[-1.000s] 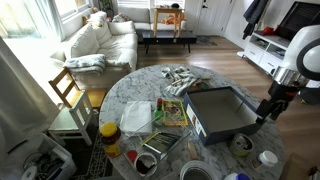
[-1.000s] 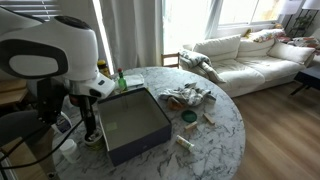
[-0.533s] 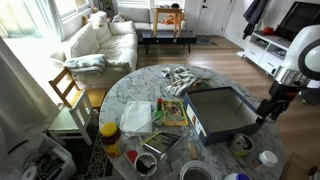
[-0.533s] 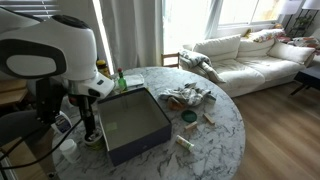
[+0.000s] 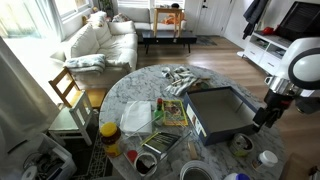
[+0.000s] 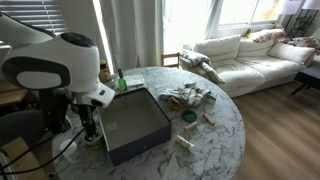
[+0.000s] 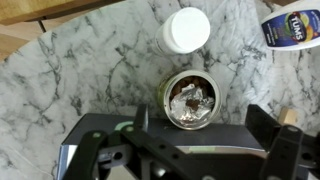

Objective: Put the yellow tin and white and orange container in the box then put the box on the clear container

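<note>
Arm dropped slightly in the last second. End effector (image 7: 200,122) open, poised over yellow tin (image 7: 190,100) on table (image 7: 60,90); white tub (image 7: 186,28) just beyond. Box (image 5: 222,108) empty; tin grasp probably next.

The table (image 7: 60,80) is white marble veined with grey. In the upper middle of the wrist view sits a plain white tub (image 7: 186,28). Below it the tin (image 7: 190,100) shows a silvery, crinkled top inside a dull yellow-green rim. The gripper (image 7: 200,122) along the lower edge is black. In both exterior views the box (image 5: 222,108) (image 6: 130,118) has dark grey walls and a paler grey floor. The sofa (image 5: 100,42) is cream.
</note>
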